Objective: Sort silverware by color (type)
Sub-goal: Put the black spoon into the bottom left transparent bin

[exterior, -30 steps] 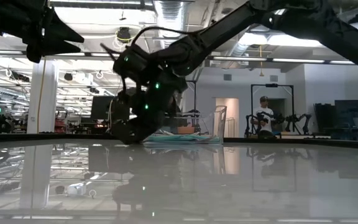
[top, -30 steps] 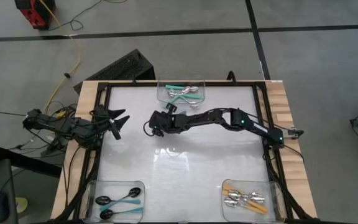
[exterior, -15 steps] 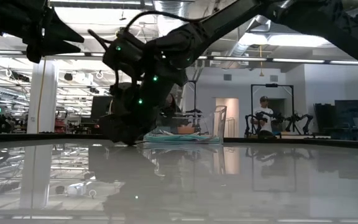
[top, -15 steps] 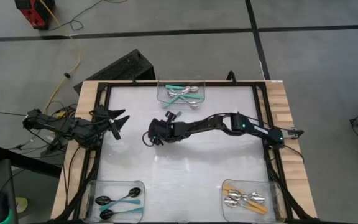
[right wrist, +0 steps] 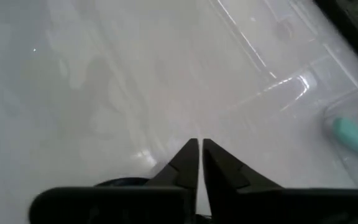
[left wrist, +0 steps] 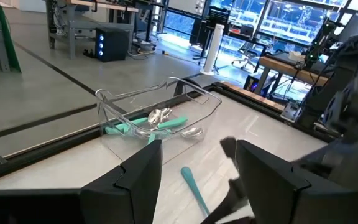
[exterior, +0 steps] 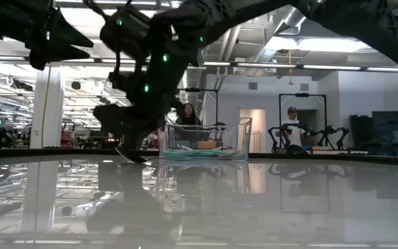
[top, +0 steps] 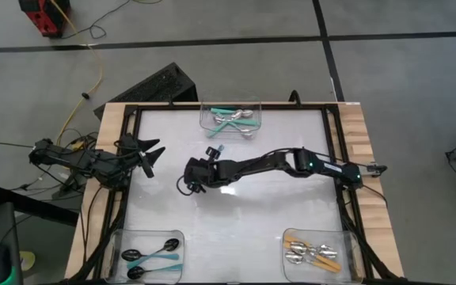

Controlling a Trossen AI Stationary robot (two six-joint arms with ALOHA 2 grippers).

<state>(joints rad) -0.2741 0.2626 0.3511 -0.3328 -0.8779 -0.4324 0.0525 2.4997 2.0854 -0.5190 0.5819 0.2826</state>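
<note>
We saw the right gripper (top: 190, 176) low over the middle of the table (top: 275, 206), its fingers nearly together around nothing visible. A teal-handled spoon (left wrist: 196, 188) lay loose beside it. The left gripper (top: 150, 155) waited open at the table's left edge.

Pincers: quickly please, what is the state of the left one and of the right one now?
Left pincer: open, holding nothing.
Right pincer: nearly closed, apparently holding nothing.
</note>
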